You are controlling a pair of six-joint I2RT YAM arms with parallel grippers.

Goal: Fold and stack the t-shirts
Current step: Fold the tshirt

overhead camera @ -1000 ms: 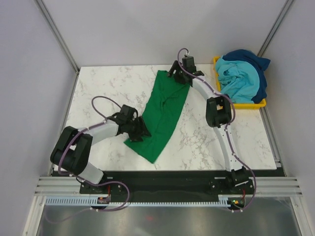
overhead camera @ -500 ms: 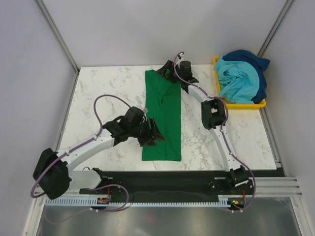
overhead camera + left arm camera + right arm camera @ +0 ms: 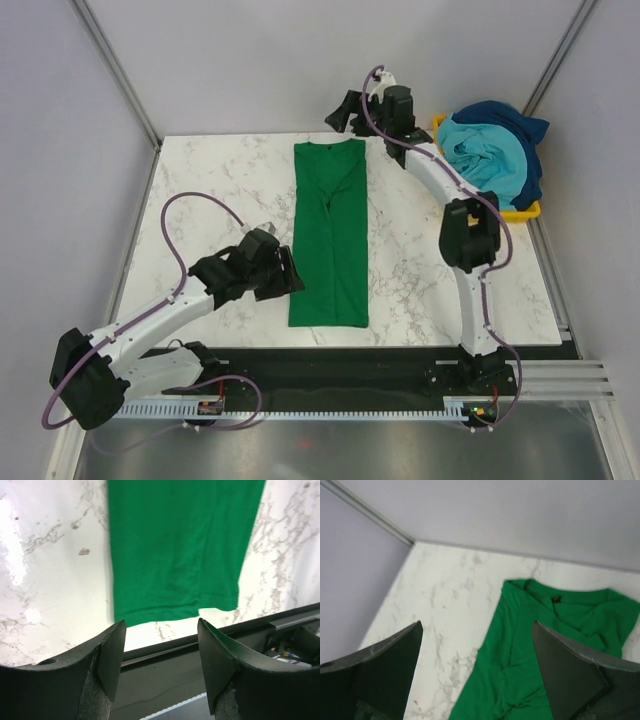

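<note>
White marble table [image 3: 220, 180] with pale walls on three sides is what I see from above. I count three shirts, one bin and two grippers. One green shirt [image 3: 330, 240] lies flat in the middle of the table as a long narrow strip, collar at the far edge and hem near the front edge. One turquoise shirt [image 3: 485, 160] and one dark blue shirt [image 3: 515, 115] sit bunched in the yellow bin [image 3: 500, 213] at the far right corner; only the top camera shows these. My left gripper [image 3: 292, 278] hovers just beside the strip's left edge near the hem, jaws partly spread and holding nothing. Its wrist camera adds the hem, slightly uneven, and the dark rail past the table's front edge, seen between the fingers [image 3: 112, 650]. My right gripper [image 3: 340, 112] hangs over the far edge by the collar, jaws spread wide and empty. Its wrist camera shows the neckline with a small dark label, plus the wall corner.
</note>
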